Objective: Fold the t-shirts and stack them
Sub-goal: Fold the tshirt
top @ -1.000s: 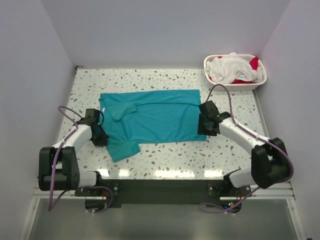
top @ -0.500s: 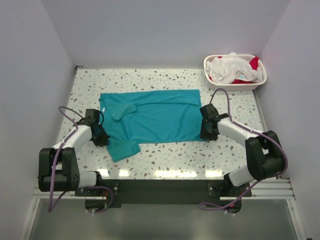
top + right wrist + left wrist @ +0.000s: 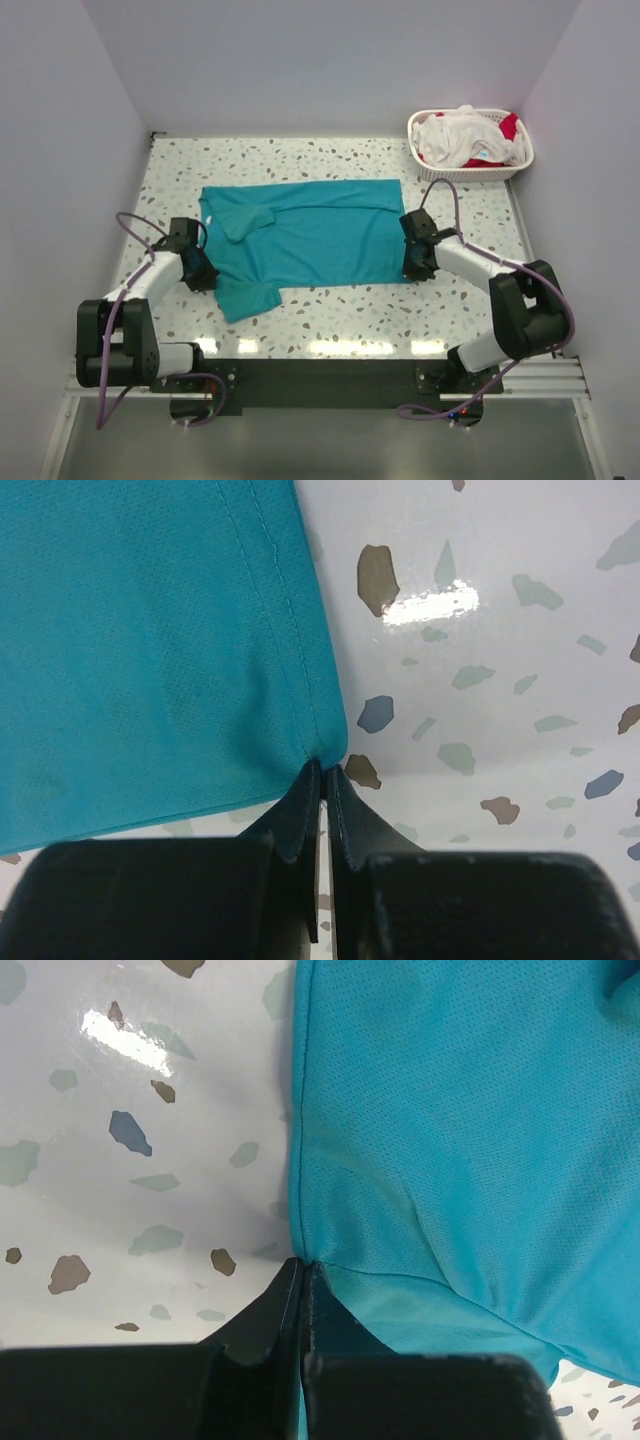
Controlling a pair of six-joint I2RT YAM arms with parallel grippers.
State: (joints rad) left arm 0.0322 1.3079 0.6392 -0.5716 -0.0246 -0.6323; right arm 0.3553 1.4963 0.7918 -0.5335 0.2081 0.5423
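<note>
A teal t-shirt lies flat across the middle of the table, neck to the left and hem to the right, its far sleeve folded in. My left gripper is shut on the shirt's left edge, where the near sleeve meets the body; in the left wrist view the fabric puckers at the closed tips. My right gripper is shut on the near hem corner, pinched at the tips. White and red t-shirts lie heaped in the basket.
A white lattice basket stands at the back right corner of the speckled table. Grey walls close in the back and both sides. Both arms' cables loop up beside the shirt.
The right gripper has slid slightly toward the shirt's near hem corner and closed on it. The left gripper and the shirt have stayed where they were.
</note>
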